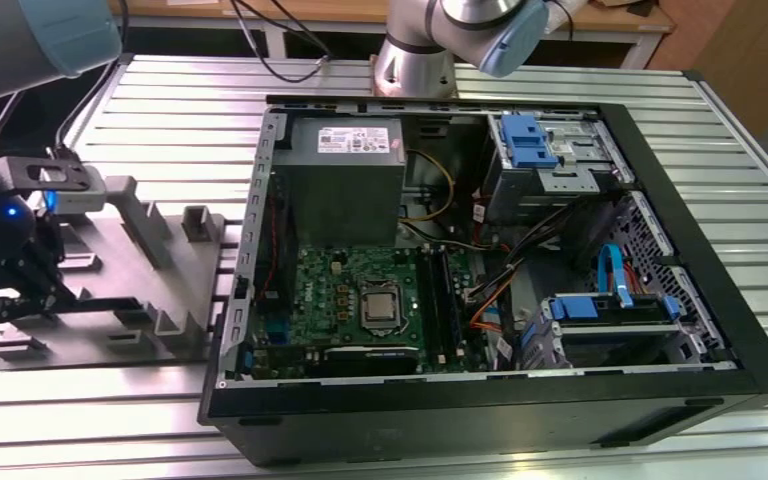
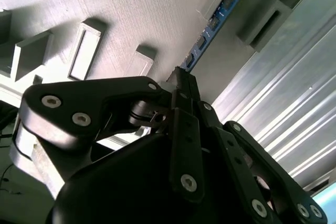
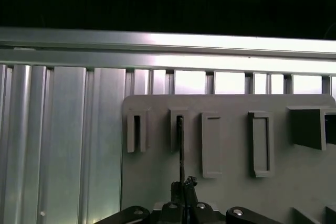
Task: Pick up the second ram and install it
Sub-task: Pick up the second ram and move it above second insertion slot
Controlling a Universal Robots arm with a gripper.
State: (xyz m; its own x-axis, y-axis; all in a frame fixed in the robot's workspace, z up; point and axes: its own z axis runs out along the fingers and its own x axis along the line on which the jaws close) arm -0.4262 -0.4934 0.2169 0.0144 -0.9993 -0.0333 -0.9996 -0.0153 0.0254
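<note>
Gripper: the gripper (image 1: pixel 17 300) is low over the grey tray (image 1: pixel 131 250) at the exterior view's left. Its jaws are drawn narrow and pinch the second ram by one end, as both wrist views show (image 2: pixel 181 80) (image 3: pixel 184 186).
Second ram: in the first wrist view the second ram (image 3: pixel 181 150) is edge-on, a thin dark line from the fingertips to one of the tray's slots. In the second wrist view its blue edge (image 2: pixel 212 24) runs away from the jaws, its far end beside an upright rib.
Tray: ribbed, lying on the slatted aluminium table (image 1: pixel 157 100), just beside the computer case.
Computer case: the computer case (image 1: pixel 491 420) lies open, at the exterior view's right of the tray. The green motherboard (image 1: pixel 344 290) is inside, on the side nearest the tray.
Arm base: the arm base (image 1: pixel 418 60) is at the far edge, behind the case.
</note>
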